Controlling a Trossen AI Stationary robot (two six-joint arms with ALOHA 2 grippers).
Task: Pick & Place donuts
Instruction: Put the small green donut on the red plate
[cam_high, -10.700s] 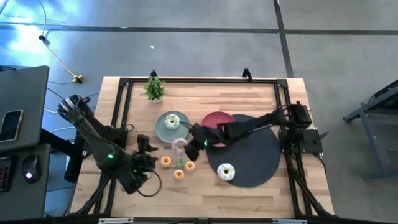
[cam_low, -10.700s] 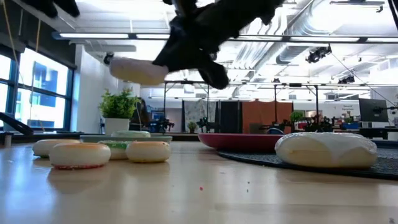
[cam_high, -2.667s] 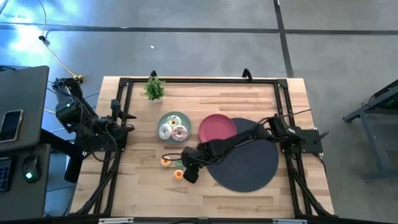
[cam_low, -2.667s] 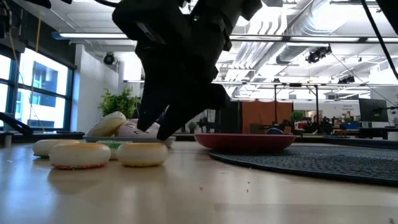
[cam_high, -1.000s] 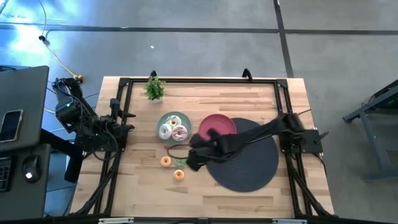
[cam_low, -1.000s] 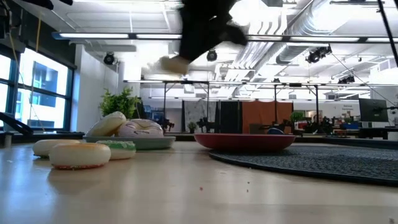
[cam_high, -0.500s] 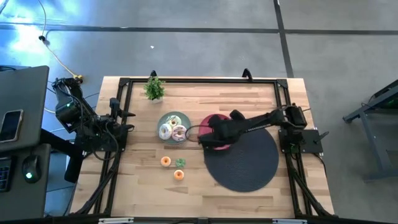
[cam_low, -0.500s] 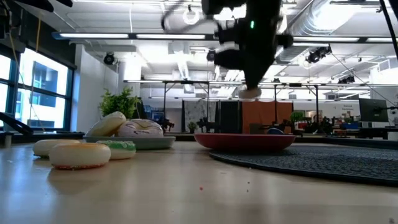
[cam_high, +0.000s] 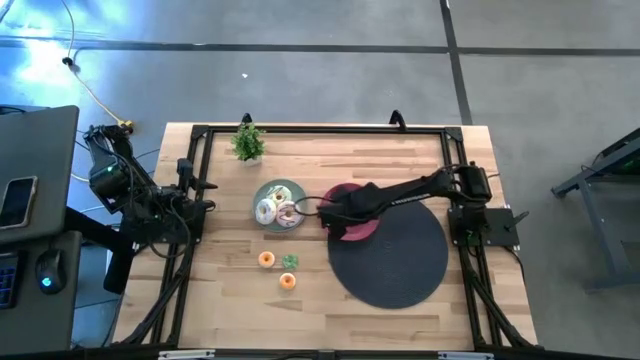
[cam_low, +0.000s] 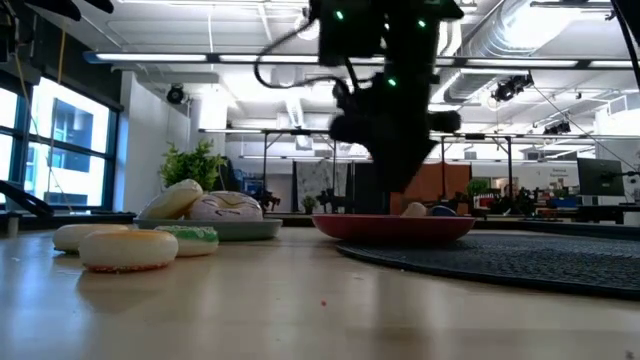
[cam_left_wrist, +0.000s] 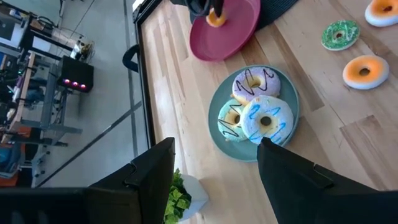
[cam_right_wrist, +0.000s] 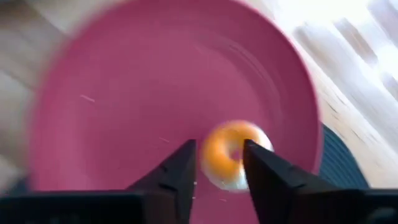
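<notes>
While the right claw (cam_right_wrist: 217, 171) hangs low over the round pink plate (cam_high: 352, 208), its two dark fingers (cam_right_wrist: 171, 177) stand a little apart on either side of a small orange-iced toy donut ring (cam_right_wrist: 231, 155), which looks roughly flat; whether they touch it cannot be told. Only the right wrist view shows this gap, since from above the arm hides the ring. On the wooden table (cam_high: 240, 300) lie three more small rings: two orange donuts (cam_high: 266, 259) (cam_high: 287, 281) and one green donut (cam_high: 290, 262), flat, holes upward. Three larger iced donuts (cam_left_wrist: 266, 121) crowd the grey-green plate (cam_high: 272, 190), leaning on each other. Beside the pink plate spreads a black round mat (cam_high: 400, 270). At the table's left edge the left claw (cam_left_wrist: 214, 158) waits, fingers partly open.
</notes>
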